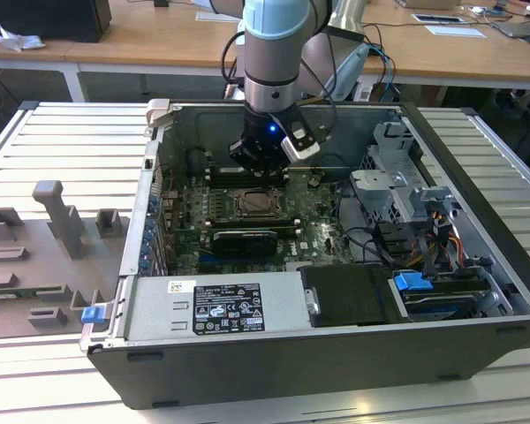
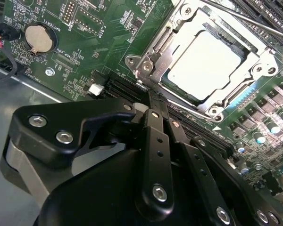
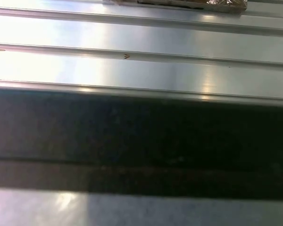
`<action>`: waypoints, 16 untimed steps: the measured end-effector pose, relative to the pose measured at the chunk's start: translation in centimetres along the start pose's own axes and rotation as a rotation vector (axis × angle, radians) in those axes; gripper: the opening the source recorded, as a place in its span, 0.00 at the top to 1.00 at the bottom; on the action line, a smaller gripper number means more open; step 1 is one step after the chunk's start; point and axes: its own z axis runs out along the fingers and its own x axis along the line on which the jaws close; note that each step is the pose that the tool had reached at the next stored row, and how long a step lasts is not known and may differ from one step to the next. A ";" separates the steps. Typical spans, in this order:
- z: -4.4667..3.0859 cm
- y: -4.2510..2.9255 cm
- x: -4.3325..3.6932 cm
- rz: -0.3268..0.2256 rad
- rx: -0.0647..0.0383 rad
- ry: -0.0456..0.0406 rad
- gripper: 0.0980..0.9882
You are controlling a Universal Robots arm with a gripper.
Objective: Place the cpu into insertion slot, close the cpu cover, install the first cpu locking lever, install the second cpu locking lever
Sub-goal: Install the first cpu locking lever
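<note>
The cpu (image 2: 205,61) lies flat in the insertion slot (image 2: 146,63), its pale metal face up. The silvery cpu cover (image 2: 240,80) lies down around it, framing the chip's edges. A thin lever rod (image 2: 236,19) runs along one side of the socket. My gripper (image 2: 150,96) is shut, with nothing seen between its black fingers, and its tip hovers just off the socket's corner. In the exterior view the gripper (image 1: 261,163) hangs inside the open computer case, directly behind the socket (image 1: 252,203).
A black graphics card (image 1: 238,240) lies in front of the socket and a power supply (image 1: 216,309) fills the case's front. Drive cages and cables (image 1: 397,194) crowd the exterior view's right. A coin battery (image 2: 39,38) sits on the board. Grey fixtures (image 1: 62,221) stand on the ribbed table (image 3: 141,66).
</note>
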 end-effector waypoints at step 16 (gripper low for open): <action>-0.07 0.01 0.00 0.000 0.008 0.0004 0.99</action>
